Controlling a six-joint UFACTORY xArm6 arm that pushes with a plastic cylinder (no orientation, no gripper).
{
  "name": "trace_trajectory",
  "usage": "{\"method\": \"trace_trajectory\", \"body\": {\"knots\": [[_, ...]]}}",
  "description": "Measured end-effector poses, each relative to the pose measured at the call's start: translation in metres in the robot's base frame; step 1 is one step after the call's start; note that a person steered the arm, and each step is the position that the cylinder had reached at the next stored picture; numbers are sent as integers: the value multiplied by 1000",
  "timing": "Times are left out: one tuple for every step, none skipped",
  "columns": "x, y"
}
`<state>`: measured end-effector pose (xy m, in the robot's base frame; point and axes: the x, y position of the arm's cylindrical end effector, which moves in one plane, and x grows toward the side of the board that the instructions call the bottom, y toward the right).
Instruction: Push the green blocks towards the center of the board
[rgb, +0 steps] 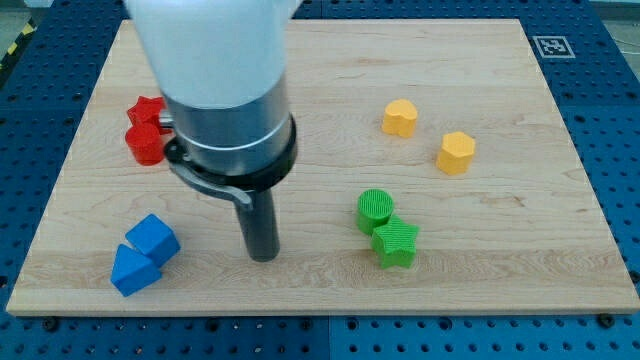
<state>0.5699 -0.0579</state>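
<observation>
Camera view, one moment, items as follows.

Item: wooden board (330, 80), blue perforated table around it.
Item: my tip (262, 257), resting on the board left of centre and towards the view's bottom. No jaws on this rig, only a plain rod; nothing to open or close.
Item: green cylinder (376, 208) and green star (396, 244), touching each other, right of my tip and well apart from it, in the lower right-centre of the board.
Item: blue cube (153, 238) and blue wedge (131, 271), lower left.
Item: red star (146, 110) and red cylinder (146, 145), left, partly behind the arm.
Item: two yellow blocks (400, 117) and (456, 152), upper right.

Handling note: you would likely do best to bring my tip round below and to the right of the green pair, then push up and left, through both, so they travel together.

Room: bottom edge lies near the star, so keep the detour shallow. Open wood between tip and greens; the centre looks free of blocks.
</observation>
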Motion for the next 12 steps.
{"method": "trace_trajectory", "body": {"knots": [[0,1],[0,1],[2,3],[19,32],[41,56],[48,65],[48,108],[48,114],[48,126],[48,149],[40,154],[23,159]]}}
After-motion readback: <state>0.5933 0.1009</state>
